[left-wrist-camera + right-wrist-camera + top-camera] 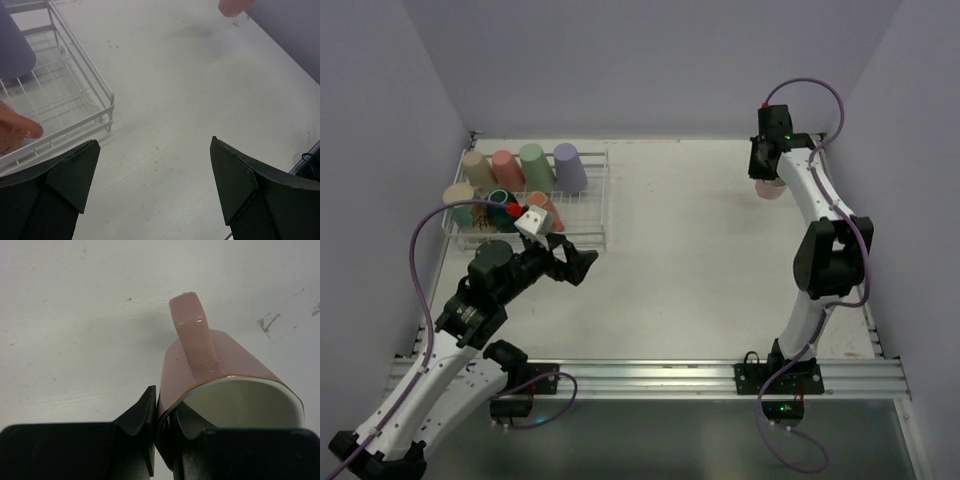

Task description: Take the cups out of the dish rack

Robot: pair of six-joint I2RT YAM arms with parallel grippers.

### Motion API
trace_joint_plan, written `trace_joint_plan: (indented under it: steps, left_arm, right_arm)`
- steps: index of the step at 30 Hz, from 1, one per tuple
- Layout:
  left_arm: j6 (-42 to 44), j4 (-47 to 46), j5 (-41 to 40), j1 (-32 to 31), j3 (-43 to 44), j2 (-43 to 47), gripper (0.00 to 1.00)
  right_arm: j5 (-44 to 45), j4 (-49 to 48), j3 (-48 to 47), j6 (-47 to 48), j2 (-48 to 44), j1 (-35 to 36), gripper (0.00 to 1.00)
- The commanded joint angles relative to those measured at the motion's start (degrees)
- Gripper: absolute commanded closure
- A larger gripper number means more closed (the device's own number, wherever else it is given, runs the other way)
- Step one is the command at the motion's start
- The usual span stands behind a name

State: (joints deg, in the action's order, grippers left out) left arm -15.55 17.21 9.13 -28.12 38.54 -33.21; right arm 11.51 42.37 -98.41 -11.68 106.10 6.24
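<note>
One pink mug (237, 360), rim wall between right gripper (162, 412) fingers.

**Your right gripper (162, 415) pinches a pink mug (235, 360) by its rim.**
One finger sits outside the mug's wall and the other inside its white interior. The gold-edged rim faces you, the handle (192, 335) points away, and a dark scuff (267, 322) marks the white table (75, 315) beyond the mug.

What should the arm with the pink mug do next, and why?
Probably lower it and let go. The right gripper pinches the rim of the pink mug over bare table, far from the dish rack, so setting it down there looks like the sensible next move.
</note>
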Motion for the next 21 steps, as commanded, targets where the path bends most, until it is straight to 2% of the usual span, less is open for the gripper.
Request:
trace_joint_plan:
  steps: [1,6,9,16,21]
  left_arm:
    - [2.02,-1.48,-2.36,-1.85,0.04,1.13,0.0]
    - [2.37,-1.57,-3.67,-4.13,0.3,-0.01,0.0]
    - [2.63,-1.57,-4.29,-4.66,0.48,-0.8,0.0]
    - [2.89,-1.57,-5.26,-4.75,1.0,-2.82,0.0]
    - [2.98,-1.66,-5.43,-4.66,1.09,-4.05,0.0]
  right_arm:
    - [6.24,1.13,-10.1,4.56,4.01,-1.58,1.0]
    - [4.93,3.77,-20.4,7.19,14.37,-3.34,1.0]
    - [3.7,3.86,-23.3,8.25,18.42,-4.22,1.0]
    - [-0.43,5.7,-28.85,9.83,23.35,-5.98,1.0]
    - [-4.03,6.32,-28.33,9.84,23.71,-5.98,1.0]
